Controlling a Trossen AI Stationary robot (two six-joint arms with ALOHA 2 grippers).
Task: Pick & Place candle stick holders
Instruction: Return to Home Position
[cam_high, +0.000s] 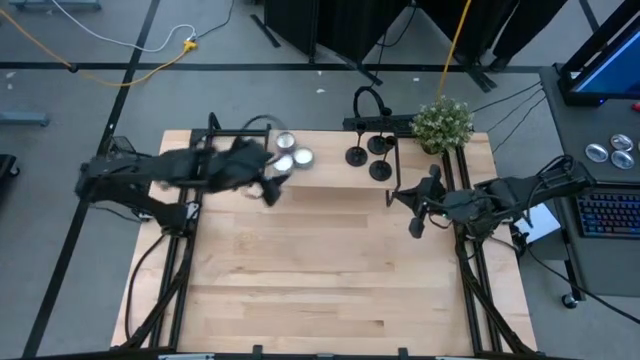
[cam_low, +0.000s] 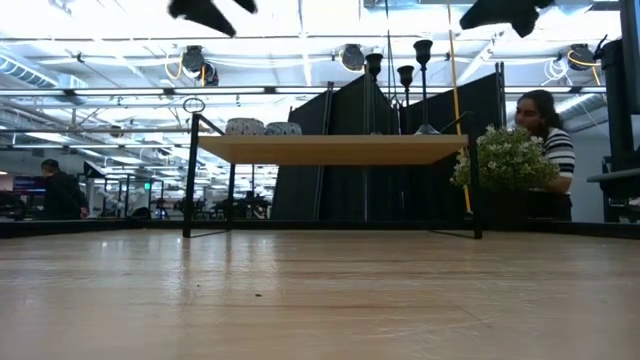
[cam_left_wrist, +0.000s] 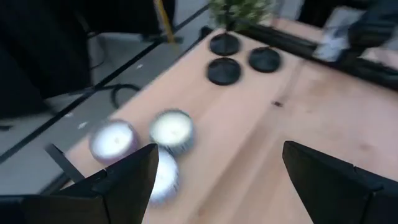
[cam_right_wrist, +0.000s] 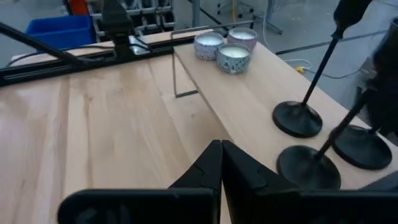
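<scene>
I see the tabletop (cam_high: 320, 270) carrying a shelf (cam_high: 325, 168) along its far side. My left gripper (cam_left_wrist: 217, 180), spread wide, hovers near the shelf's left end. The right gripper (cam_right_wrist: 221, 155), pressed together, hangs near its right end. Three candle stick holders (cam_high: 356, 156) stand on the shelf's right half, and the scented candles (cam_high: 300, 157) sit on its left.

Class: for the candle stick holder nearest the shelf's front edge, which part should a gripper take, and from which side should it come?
Probably the thin upright stem of that candle stick holder, approached level from the front of the shelf. Its base lies flat and wide on the board, offering little to pinch, and the other two holders stand close behind it.
</scene>
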